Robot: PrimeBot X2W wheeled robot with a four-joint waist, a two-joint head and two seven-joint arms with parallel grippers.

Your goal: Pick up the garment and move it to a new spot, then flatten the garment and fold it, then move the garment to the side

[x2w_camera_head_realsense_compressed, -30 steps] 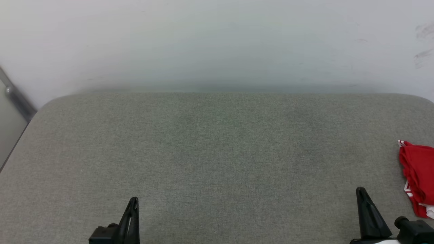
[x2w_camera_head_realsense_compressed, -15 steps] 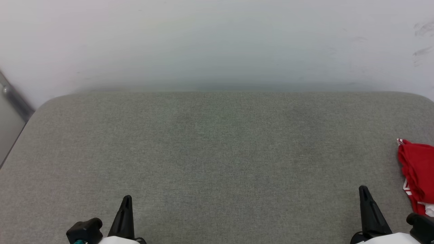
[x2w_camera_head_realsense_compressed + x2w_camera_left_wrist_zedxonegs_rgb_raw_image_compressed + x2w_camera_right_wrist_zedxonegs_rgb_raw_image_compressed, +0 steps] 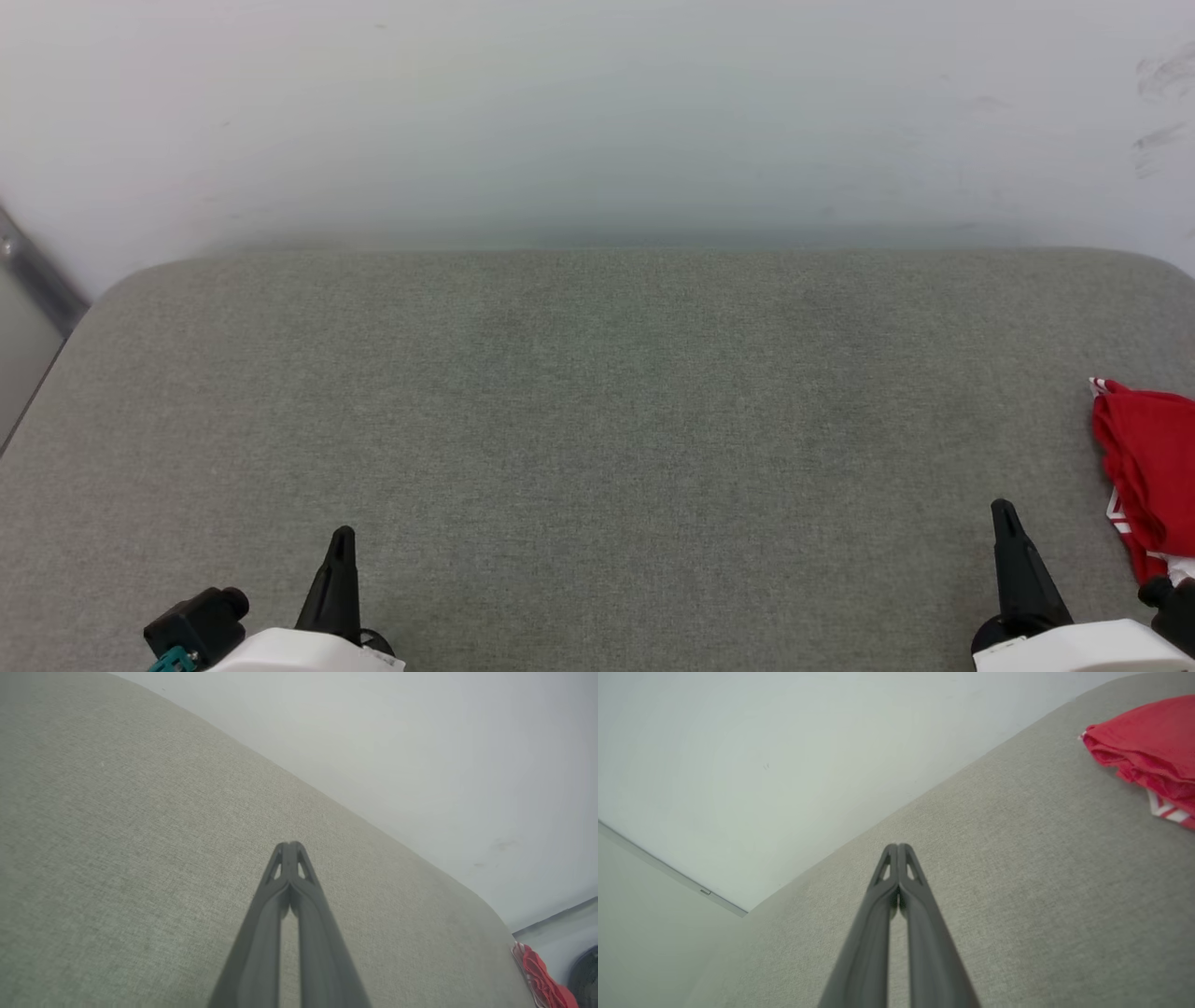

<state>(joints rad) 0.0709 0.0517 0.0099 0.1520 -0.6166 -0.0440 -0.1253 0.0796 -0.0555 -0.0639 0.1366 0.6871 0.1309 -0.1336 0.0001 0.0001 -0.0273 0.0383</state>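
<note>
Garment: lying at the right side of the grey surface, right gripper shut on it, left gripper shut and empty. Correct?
One error: the right gripper is shut but holds nothing. In the right wrist view its fingertips meet over the bare grey surface, apart from the garment. The rest stands: garment at the right side, left gripper shut and empty.

I face a plain indoor work space, more test room than home: a wide grey fabric-covered pad (image 3: 597, 420) with rounded corners, set against a white wall (image 3: 597, 112) with dark scuff marks (image 3: 1162, 84), a grey metal strip (image 3: 37, 280) at its left.
</note>
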